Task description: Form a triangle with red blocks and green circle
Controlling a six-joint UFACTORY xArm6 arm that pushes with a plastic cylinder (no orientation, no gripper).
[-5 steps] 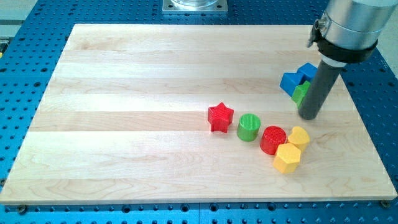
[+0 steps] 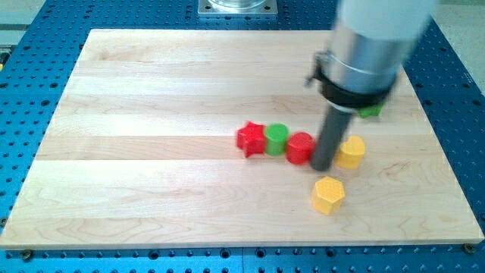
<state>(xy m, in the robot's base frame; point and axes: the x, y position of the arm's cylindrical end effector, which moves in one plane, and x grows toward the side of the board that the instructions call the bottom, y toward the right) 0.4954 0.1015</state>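
Observation:
A red star [image 2: 250, 139], a green circle [image 2: 276, 139] and a red circle [image 2: 300, 148] lie in a tight row near the middle of the wooden board [image 2: 151, 114], each touching its neighbour. My tip [image 2: 322, 167] stands against the right side of the red circle, between it and a yellow block [image 2: 351, 152]. The arm's body hides part of the board's upper right.
A yellow hexagon [image 2: 329, 195] lies below my tip toward the view's bottom. A green block [image 2: 370, 111] peeks out under the arm at the right. The blue blocks seen earlier are hidden behind the arm.
My tip moved down and left from the green and blue blocks to the red circle. The red circle, green circle and red star shifted left; the yellow blocks separated.

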